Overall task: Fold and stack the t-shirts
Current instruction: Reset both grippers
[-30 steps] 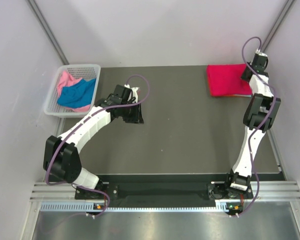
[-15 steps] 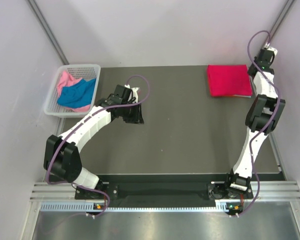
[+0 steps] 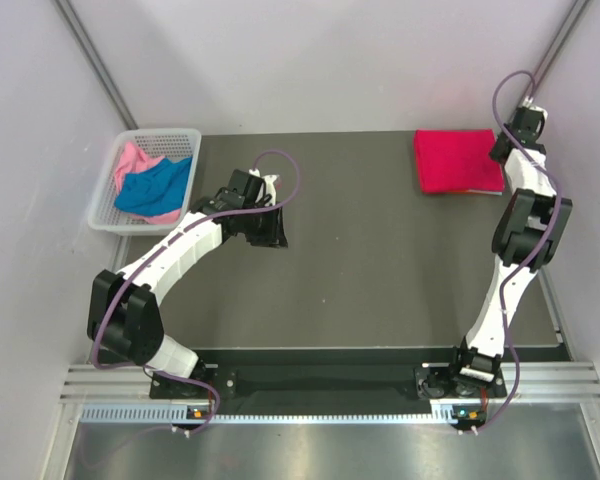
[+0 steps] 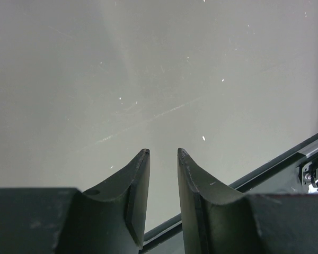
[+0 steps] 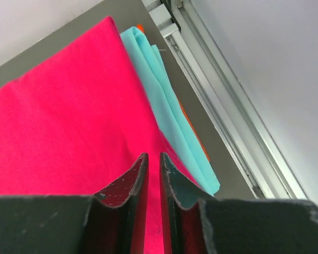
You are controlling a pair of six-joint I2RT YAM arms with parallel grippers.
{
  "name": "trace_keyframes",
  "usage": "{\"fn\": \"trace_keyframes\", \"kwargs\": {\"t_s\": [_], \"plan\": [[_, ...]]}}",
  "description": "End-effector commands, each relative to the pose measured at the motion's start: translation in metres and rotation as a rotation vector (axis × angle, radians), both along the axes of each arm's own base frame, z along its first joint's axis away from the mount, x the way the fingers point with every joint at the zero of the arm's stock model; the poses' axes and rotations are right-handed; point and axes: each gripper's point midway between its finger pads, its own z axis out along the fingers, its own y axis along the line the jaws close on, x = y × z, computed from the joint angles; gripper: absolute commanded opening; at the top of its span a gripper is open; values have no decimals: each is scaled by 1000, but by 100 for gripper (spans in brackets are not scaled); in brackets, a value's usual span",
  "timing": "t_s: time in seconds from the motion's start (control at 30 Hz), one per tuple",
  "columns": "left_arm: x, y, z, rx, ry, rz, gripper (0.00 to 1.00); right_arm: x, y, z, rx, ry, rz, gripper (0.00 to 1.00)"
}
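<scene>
A folded crimson t-shirt point(image 3: 455, 160) lies at the table's back right. In the right wrist view the crimson shirt point(image 5: 69, 121) tops a folded turquoise shirt point(image 5: 167, 106), with a sliver of orange shirt point(image 5: 195, 135) beneath. A royal blue shirt point(image 3: 152, 188) and a pink shirt point(image 3: 132, 158) lie crumpled in the white basket point(image 3: 165, 133). My right gripper point(image 3: 501, 152) point(image 5: 152, 154) hovers over the stack's right edge, jaws almost together with nothing between them. My left gripper point(image 3: 273, 234) point(image 4: 162, 151) is over bare table left of centre, empty, jaws a narrow gap apart.
The dark table point(image 3: 380, 260) is framed by white walls. A metal rail point(image 5: 222, 121) runs along the table's right edge beside the stack. The basket stands on the table's back left corner. The front rail point(image 4: 275, 164) shows past my left fingers.
My right gripper left the stack's right edge, swung up towards the back right wall, then came slightly back down and left. The left arm has not moved.
</scene>
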Motion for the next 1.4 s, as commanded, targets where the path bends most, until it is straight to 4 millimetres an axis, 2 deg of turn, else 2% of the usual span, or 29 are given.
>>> {"fn": "trace_keyframes", "kwargs": {"t_s": [0.0, 0.1, 0.27, 0.4, 0.5, 0.53, 0.6, 0.63, 0.7, 0.73, 0.8, 0.83, 0.87, 0.9, 0.93, 1.0, 1.03, 1.1, 1.13, 1.17, 1.23, 1.27, 1.3, 1.33, 1.37], "plan": [[4, 3, 7, 2, -36, 4, 33, 11, -7, 8, -9, -47, -4, 14], [5, 2, 8, 0, -39, 5, 33, 8, -16, 7, -44, -18, -24, 14], [6, 3, 6, 4, -32, 7, 33, 3, -29, 33, -94, -26, -69, 16], [8, 2, 11, -7, -45, 12, 33, -3, -26, 48, -70, -22, -89, 16], [11, 0, 17, -49, -60, 25, 33, -20, -3, 67, -16, -9, -88, 17], [12, -2, 21, -63, -74, 25, 33, -32, 15, 79, -1, 1, -66, 17], [14, -4, 30, -91, -92, 38, 33, -48, 39, 91, 31, -2, -55, 19], [18, -7, 39, -116, -125, 40, 33, -67, 69, 101, 61, -7, 5, 20], [21, -13, 62, -170, -160, 48, 33, -86, 102, 111, 104, -29, 62, 25], [23, -13, 70, -189, -175, 57, 34, -111, 137, 114, 133, -33, 137, 27], [25, -17, 93, -249, -237, 72, 34, -132, 172, 120, 172, -81, 201, 30], [23, -17, 92, -263, -242, 73, 35, -163, 207, 114, 216, -82, 292, 31], [23, -18, 108, -301, -304, 69, 35, -178, 228, 114, 235, -94, 345, 34], [23, -17, 111, -319, -315, 80, 36, -189, 244, 116, 263, -122, 375, 36], [20, -16, 107, -321, -316, 85, 36, -220, 269, 120, 284, -142, 460, 38], [15, -13, 119, -342, -361, 80, 38, -250, 286, 124, 290, -143, 519, 45], [12, -12, 121, -344, -370, 75, 42, -274, 297, 137, 292, -179, 573, 49], [5, -7, 122, -335, -395, 60, 49, -297, 301, 147, 300, -221, 614, 74], [3, -5, 123, -327, -407, 57, 62, -318, 305, 158, 316, -276, 663, 85], [1, -1, 123, -307, -423, 59, 74, -327, 303, 163, 315, -304, 666, 99], [-2, 3, 122, -292, -428, 60, 84, -349, 294, 176, 310, -385, 653, 100], [-4, 4, 124, -294, -440, 57, 93, -356, 292, 178, 322, -402, 639, 100], [-6, 4, 122, -297, -436, 53, 98, -360, 289, 178, 329, -411, 621, 100], [-6, 4, 125, -306, -454, 50, 99, -366, 282, 183, 325, -436, 591, 100], [-8, 3, 130, -320, -470, 44, 99, -370, 281, 178, 340, -418, 571, 100]]}}
